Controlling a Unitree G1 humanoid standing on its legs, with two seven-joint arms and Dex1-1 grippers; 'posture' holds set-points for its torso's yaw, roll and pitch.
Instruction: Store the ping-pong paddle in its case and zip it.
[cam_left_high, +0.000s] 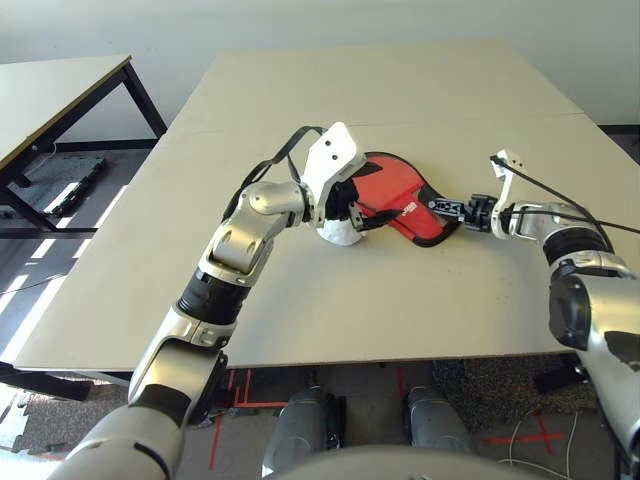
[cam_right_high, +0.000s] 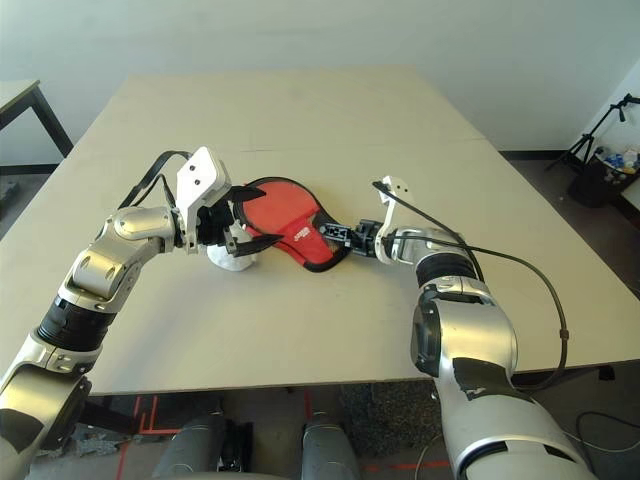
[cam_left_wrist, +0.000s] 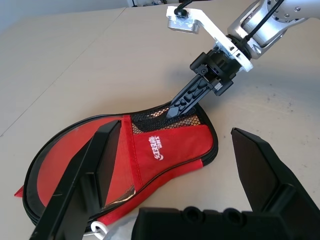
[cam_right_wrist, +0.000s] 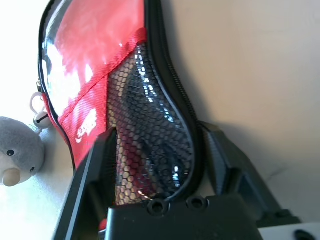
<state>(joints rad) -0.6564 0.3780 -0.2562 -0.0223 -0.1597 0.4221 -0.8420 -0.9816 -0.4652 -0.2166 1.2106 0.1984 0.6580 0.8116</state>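
A pale beige desk (cam_left_high: 400, 90) is standing before a plain white wall, with a second, dark-legged desk (cam_left_high: 60, 90) off to the robot's left and grey floor showing around both. The top is lying mostly bare, leaving broad open room toward the far edge and along the near edge in front of the robot. Near the middle, the red case (cam_left_high: 400, 205) is lying flat, its round end toward the left arm and its narrow, mesh-pocketed handle end toward the right arm; the red face of the ping-pong paddle (cam_left_wrist: 70, 155) is showing inside the round end, whose edge looks zipped shut. A small grey plush animal (cam_left_high: 338, 233) is sitting just beside the round end. The left claw (cam_left_wrist: 170, 175) is hovering above that end with its fingers spread wide, holding nothing. The right claw (cam_right_wrist: 157, 160) is reaching in low from the other side, its fingers partly closed and straddling the case's handle end, one on each side of the mesh pocket.
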